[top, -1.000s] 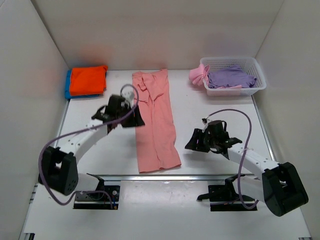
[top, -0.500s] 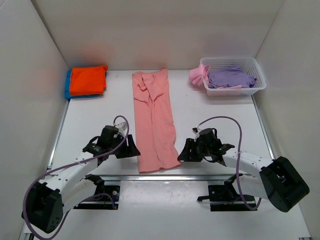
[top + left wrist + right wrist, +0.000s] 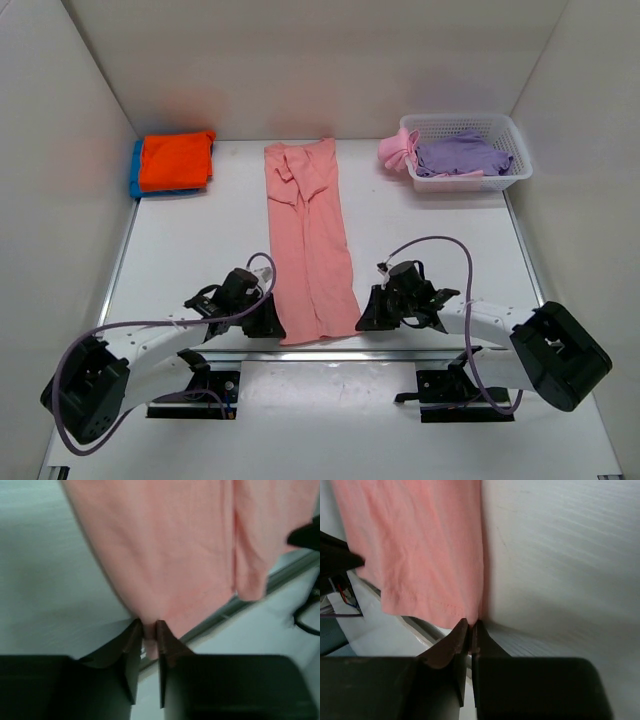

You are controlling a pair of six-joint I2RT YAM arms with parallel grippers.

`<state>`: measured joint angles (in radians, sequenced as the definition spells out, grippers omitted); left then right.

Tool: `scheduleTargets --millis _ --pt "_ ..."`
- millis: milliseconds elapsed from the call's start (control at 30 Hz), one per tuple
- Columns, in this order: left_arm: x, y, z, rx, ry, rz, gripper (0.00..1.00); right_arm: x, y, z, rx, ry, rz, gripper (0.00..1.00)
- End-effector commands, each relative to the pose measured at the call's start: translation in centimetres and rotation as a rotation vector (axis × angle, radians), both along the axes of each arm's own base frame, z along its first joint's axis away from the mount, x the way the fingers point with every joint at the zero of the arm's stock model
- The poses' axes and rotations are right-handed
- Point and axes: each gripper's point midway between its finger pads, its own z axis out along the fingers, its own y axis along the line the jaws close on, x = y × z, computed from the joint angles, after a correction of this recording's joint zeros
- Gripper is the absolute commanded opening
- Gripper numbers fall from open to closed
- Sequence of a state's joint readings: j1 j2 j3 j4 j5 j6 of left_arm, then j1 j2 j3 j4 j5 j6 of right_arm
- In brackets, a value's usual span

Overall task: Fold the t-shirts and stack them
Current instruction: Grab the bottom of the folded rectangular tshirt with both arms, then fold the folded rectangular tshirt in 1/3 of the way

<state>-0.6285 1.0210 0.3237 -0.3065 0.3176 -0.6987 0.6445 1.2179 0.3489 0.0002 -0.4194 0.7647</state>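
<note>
A salmon-pink t-shirt (image 3: 309,240) lies as a long folded strip down the middle of the table. My left gripper (image 3: 272,325) is shut on its near left corner; pink cloth (image 3: 148,641) shows between the fingers in the left wrist view. At the near right corner, my right gripper (image 3: 362,318) is shut on the hem (image 3: 472,616). A folded orange t-shirt (image 3: 176,159) rests on a blue one (image 3: 134,168) at the far left. In the basket lie a lavender t-shirt (image 3: 458,155) and a brighter pink one (image 3: 397,148).
The white lattice basket (image 3: 520,160) stands at the far right corner. White walls close in the table on three sides. A metal rail (image 3: 230,353) runs along the near table edge, just below the shirt's hem.
Both arms swung down to the shirt's near hem. The left gripper came from beside the shirt's middle to its near left corner. Both grippers closed on the cloth.
</note>
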Motion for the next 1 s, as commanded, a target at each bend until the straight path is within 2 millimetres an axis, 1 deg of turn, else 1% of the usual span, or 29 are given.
scheduleTargets --millis 0,33,67,100,167,233,300,367,433,467,500,533,567,600,633,667,700,733,767,800,833,867,900,933,967 --pt "-0.8 0.6 -1.6 0.058 0.033 -0.004 0.25 0.0 1.0 0.4 0.005 0.000 0.027 0.00" --pt "-1.3 0.7 -1.8 0.067 0.049 -0.010 0.11 -0.2 1.2 0.5 0.007 0.001 0.038 0.00" --pt "-1.7 0.8 -1.9 0.074 0.059 -0.024 0.03 -1.1 1.2 0.3 -0.014 0.027 0.054 0.00" --pt "-2.4 1.1 -2.1 0.085 0.086 -0.029 0.00 -1.6 1.1 0.0 -0.034 0.042 0.060 0.00" --pt "-3.2 1.3 -2.4 0.101 0.092 -0.053 0.00 -3.0 1.5 -0.1 -0.054 0.068 0.104 0.00" --pt "-3.8 1.8 -2.6 0.113 0.105 -0.050 0.00 -3.6 1.2 -0.3 -0.066 0.088 0.109 0.00" --pt "-3.2 1.7 -1.7 0.099 0.081 -0.041 0.00 -4.2 1.4 0.1 -0.061 0.111 0.130 0.00" --pt "-2.1 1.7 -0.3 0.092 0.057 -0.020 0.00 -3.8 1.5 0.7 -0.053 0.108 0.135 0.00" --pt "-0.7 1.4 1.2 0.078 0.028 -0.012 0.00 -2.7 1.9 2.3 -0.036 0.095 0.136 0.00" --pt "0.2 1.3 2.2 0.065 0.013 0.001 0.00 -2.1 1.8 2.6 -0.040 0.094 0.123 0.00" --pt "1.2 1.3 3.1 0.064 -0.007 0.011 0.00 -1.1 1.9 3.6 -0.018 0.091 0.111 0.00" --pt "2.3 1.1 3.9 0.057 -0.022 0.015 0.00 -0.5 2.3 4.6 0.003 0.081 0.128 0.00" --pt "2.9 1.2 4.3 0.046 -0.027 0.026 0.00 0.8 2.2 5.5 0.017 0.073 0.099 0.00" --pt "4.4 1.5 4.9 0.054 -0.041 0.049 0.00 1.4 1.9 5.7 0.029 0.085 0.089 0.01" --pt "5.3 1.4 5.3 0.057 -0.053 0.049 0.00 1.9 2.3 6.5 0.049 0.082 0.102 0.01" --pt "6.3 1.9 5.6 0.057 -0.054 0.077 0.00 3.0 2.3 7.6 0.080 0.075 0.091 0.00" --pt "7.6 2.2 5.9 0.062 -0.063 0.094 0.00 4.0 1.9 7.3 0.081 0.082 0.069 0.00" --pt "9.1 2.4 6.5 0.054 -0.081 0.109 0.00 5.4 1.8 7.9 0.092 0.067 0.059 0.00" --pt "9.7 2.6 6.2 0.060 -0.070 0.112 0.00 6.2 1.8 8.0 0.095 0.081 0.055 0.00" --pt "11.3 3.3 6.9 0.054 -0.090 0.148 0.00 7.2 1.5 8.0 0.089 0.069 0.048 0.00" --pt "12.9 3.6 7.6 0.048 -0.115 0.161 0.00 8.2 1.7 8.6 0.101 0.068 0.054 0.01" --pt "13.6 3.7 7.3 0.051 -0.107 0.162 0.00 9.3 1.8 8.5 0.103 0.078 0.049 0.00" --pt "15.0 4.1 7.5 0.058 -0.112 0.179 0.00 10.9 2.0 9.8 0.118 0.031 0.053 0.00" --pt "16.5 4.1 8.4 0.056 -0.141 0.187 0.00 11.6 1.9 9.0 0.109 0.049 0.050 0.00" --pt "17.5 3.7 8.5 0.053 -0.144 0.174 0.00 12.7 2.1 9.2 0.107 0.040 0.059 0.00"
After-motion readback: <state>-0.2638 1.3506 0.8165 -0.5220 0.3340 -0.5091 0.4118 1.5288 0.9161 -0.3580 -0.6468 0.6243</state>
